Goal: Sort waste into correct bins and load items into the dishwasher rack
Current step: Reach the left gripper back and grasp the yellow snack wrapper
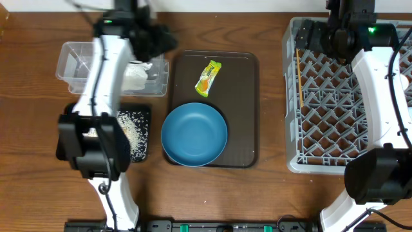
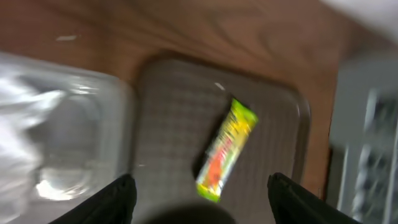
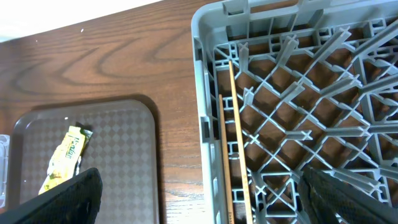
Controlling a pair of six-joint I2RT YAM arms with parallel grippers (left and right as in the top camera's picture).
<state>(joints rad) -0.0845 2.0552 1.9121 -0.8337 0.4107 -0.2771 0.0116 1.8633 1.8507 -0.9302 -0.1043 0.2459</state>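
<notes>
A green-yellow wrapper [image 1: 207,77] [image 2: 226,149] [image 3: 64,159] lies on the brown serving tray, beyond the large dark blue bowl [image 1: 194,135]. My left gripper [image 1: 161,41] [image 2: 202,200] hovers open and empty between the clear container [image 1: 77,61] [image 2: 68,143] and the wrapper. A crumpled white napkin [image 1: 136,76] lies in that container. Loose rice [image 1: 132,132] covers the black tray [image 1: 143,116]. Two chopsticks [image 1: 299,77] [image 3: 236,137] lie along the left side of the grey rack [image 1: 347,103] [image 3: 205,74]. My right gripper [image 1: 327,35] [image 3: 208,199] stands open and empty above the rack's left wall.
The brown serving tray [image 1: 241,109] [image 2: 168,118] [image 3: 118,149] fills the middle of the wooden table. My left arm crosses over the black tray and the clear container. Bare wood lies between the serving tray and the rack.
</notes>
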